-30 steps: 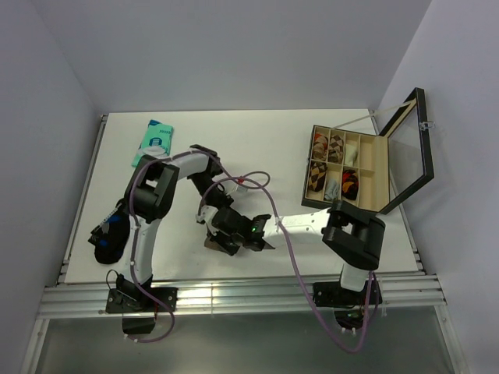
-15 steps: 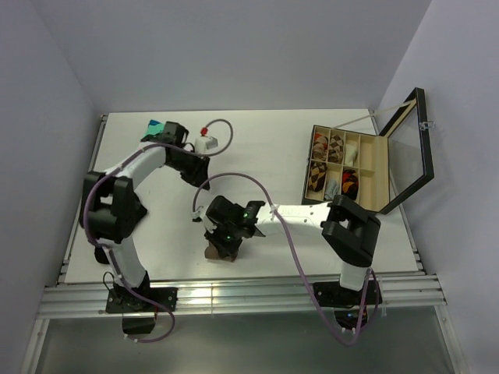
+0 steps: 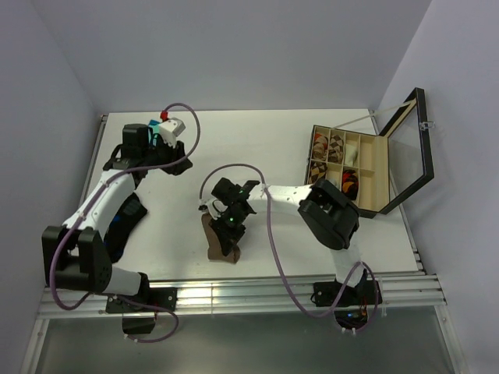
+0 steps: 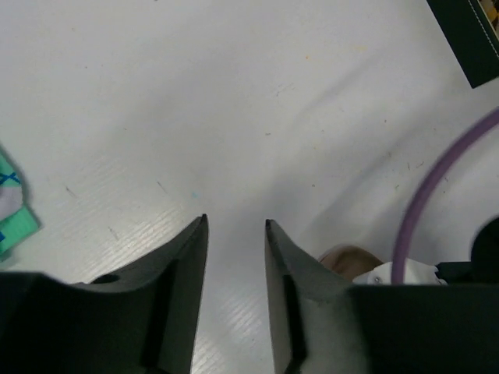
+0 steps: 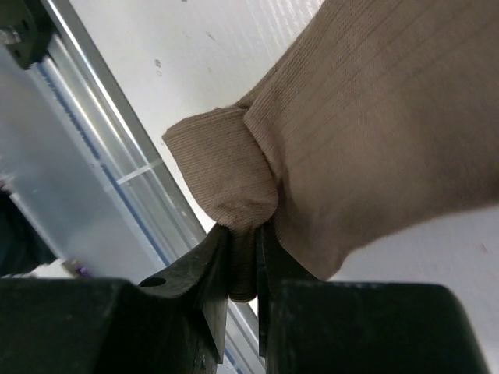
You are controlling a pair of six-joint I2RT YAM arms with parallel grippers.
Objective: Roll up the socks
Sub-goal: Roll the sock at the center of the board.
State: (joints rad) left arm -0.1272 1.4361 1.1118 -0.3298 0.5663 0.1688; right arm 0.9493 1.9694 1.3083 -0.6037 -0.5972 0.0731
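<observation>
Socks, noted from the left: dark sock (image 3: pixel 129 218) lies at the table's (image 3: pixel 273 140) left edge, partly hidden under the left arm's forearm; some blue shows on it, but the pattern is not legible. Farther back, a corner of the teal packet (image 3: pixel 153 123) shows at the far-left of the table. The left gripper (image 4: pixel 235 224) hangs above bare white surface just beside that packet. Its fingers are parted by a modest gap with nothing between them. A purple cable (image 4: pixel 437 179) crosses the right of its wrist view. At centre, close to the near edge, lies the tan-brown sock (image 3: pixel 214 245), a long shape running toward the aluminium rail (image 5: pixel 117 140). The right gripper (image 5: pixel 242 234) sits directly over it. Its fingers are drawn almost together, pinching a rounded fold of the ribbed tan fabric, while the rest of the sock spreads away up and to the right in the wrist view. Whether the sock's body is lifted off the table cannot be told. At far right stands an open box (image 3: pixel 373 167) with its lid raised; several compartments hold rolled argyle bundles (image 3: pixel 326 144), well apart from both grippers.
</observation>
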